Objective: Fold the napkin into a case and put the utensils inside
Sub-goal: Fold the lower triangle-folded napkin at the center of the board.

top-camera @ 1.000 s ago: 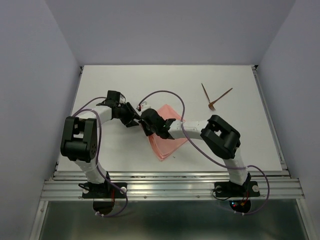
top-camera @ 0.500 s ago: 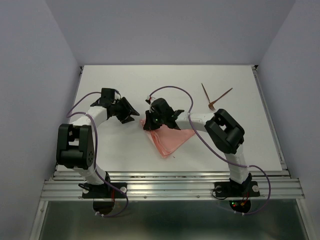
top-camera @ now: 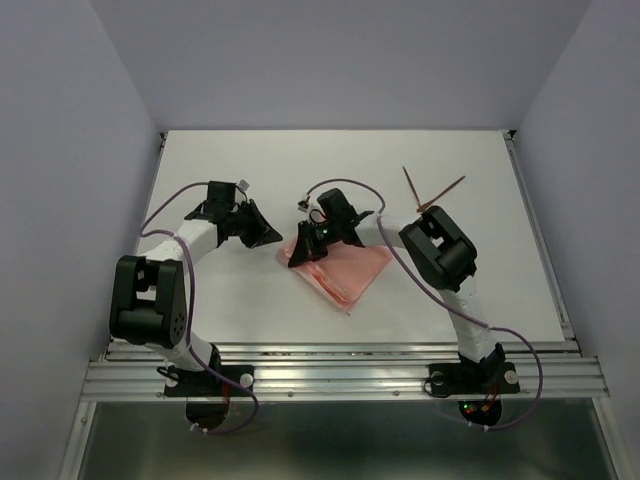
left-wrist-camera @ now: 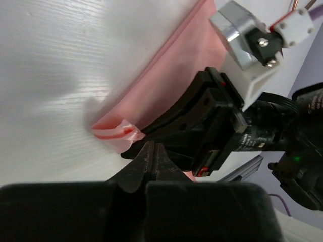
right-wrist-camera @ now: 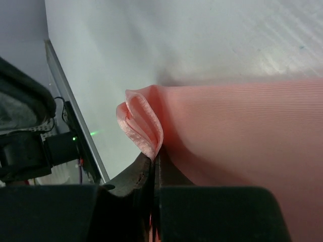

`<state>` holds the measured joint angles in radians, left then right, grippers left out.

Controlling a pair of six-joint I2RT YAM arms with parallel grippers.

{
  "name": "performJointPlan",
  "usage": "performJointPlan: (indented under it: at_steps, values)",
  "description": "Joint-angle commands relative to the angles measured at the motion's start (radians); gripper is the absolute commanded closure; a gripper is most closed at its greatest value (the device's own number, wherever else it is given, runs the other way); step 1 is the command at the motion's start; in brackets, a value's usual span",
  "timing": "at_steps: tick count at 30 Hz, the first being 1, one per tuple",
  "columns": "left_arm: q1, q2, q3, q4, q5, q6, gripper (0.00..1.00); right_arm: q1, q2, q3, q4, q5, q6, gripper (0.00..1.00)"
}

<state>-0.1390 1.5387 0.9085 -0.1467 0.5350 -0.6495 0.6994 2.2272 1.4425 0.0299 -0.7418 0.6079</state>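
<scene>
White tabletop (top-camera: 220, 160), greyish-lilac walls (top-camera: 60, 150) all round, so nothing fancy background-wise. Around the middle of the table the napkin (top-camera: 345, 272) is laid flat, folded into a rough wedge shape, so it can't be called a narrow packet yet. Its left corner is pinched by the right gripper (top-camera: 300, 252). From that wrist cam the jaws are seen clamped tight on a little curled-up fold of the pink cloth. The left gripper (top-camera: 272, 236) is closed right down with nothing held in it. From its own cam the tips are seen pressed together just beside that same bunched corner, and whether the cloth is actually touched can't be made out tbh. The utensils (top-camera: 446, 192) are found lying crossed at the far right of the table, well apart from the napkin, with their near ends tucked behind the right arm's elbow (top-camera: 440, 245).
</scene>
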Motion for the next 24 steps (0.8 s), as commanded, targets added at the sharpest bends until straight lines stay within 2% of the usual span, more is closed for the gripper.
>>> performJointPlan:
  at_steps: [1,14,19,24]
  values:
    - [-0.033,0.012,0.026,0.019,0.042,0.051,1.0,-0.009,0.023,0.056,0.019,-0.195,0.023,0.99]
    - [-0.051,0.035,0.07,-0.083,-0.02,0.125,1.0,-0.051,0.104,0.075,0.016,-0.275,0.076,0.99]
    - [-0.053,0.0,0.044,-0.085,-0.035,0.155,1.0,-0.06,0.115,0.087,0.013,-0.275,0.09,0.99]
    - [-0.066,0.041,0.046,-0.077,-0.01,0.177,1.0,-0.06,0.123,0.09,0.015,-0.271,0.101,0.99]
